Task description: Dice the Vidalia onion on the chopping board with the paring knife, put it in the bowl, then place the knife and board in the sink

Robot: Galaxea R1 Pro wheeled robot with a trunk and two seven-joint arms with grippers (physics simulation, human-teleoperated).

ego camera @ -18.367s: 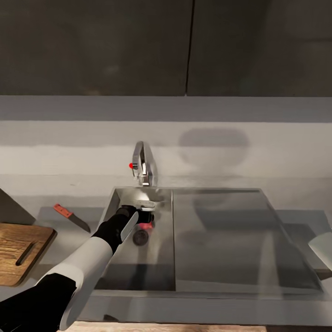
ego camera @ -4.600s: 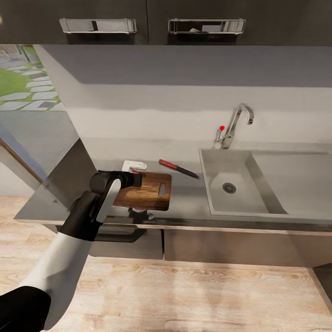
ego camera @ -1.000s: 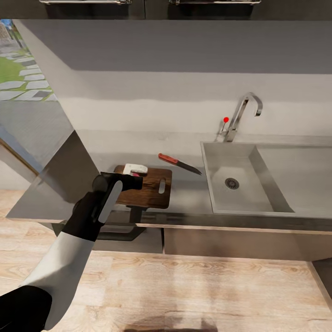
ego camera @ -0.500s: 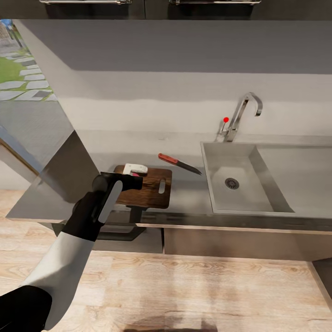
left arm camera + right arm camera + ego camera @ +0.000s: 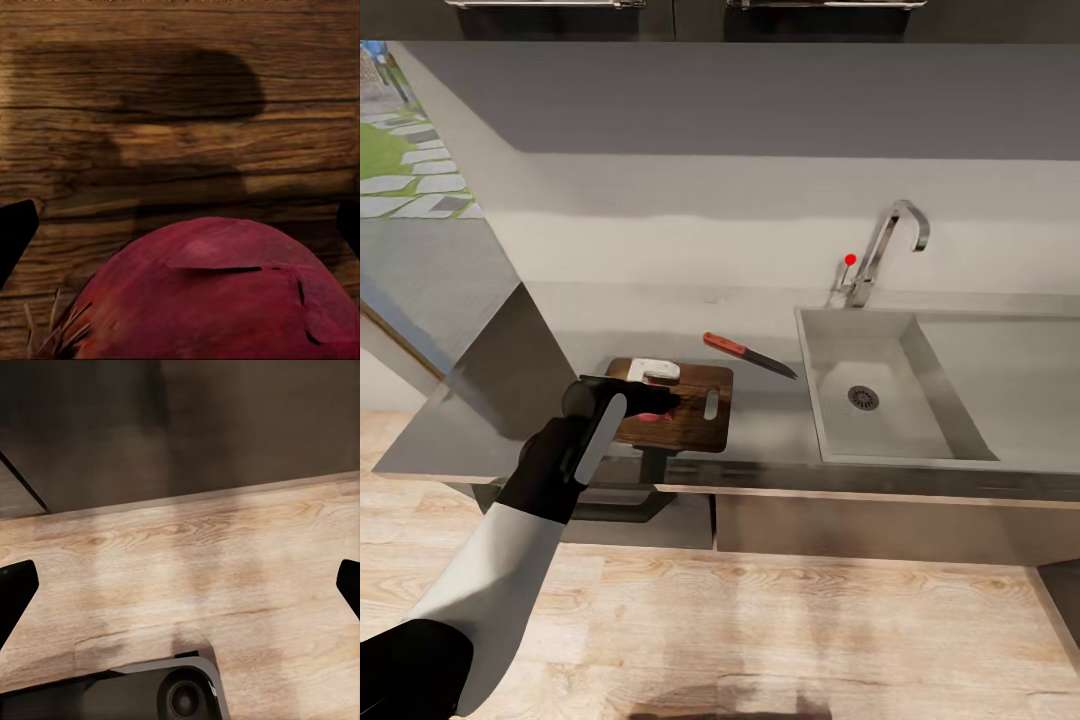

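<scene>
The left gripper [image 5: 650,403] hangs over the chopping board [image 5: 695,412] with its jaws spread wide; the red-skinned onion [image 5: 217,296] sits between the two fingertips [image 5: 15,229] on the wood, apparently let go. The paring knife [image 5: 748,354] rests on the countertop [image 5: 770,420] between board and sink [image 5: 880,400]. The right gripper [image 5: 180,585] is spread open above the wooden floor [image 5: 225,585].

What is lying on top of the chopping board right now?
On the chopping board lies the red-skinned onion, between the open fingers of the left gripper.
</scene>
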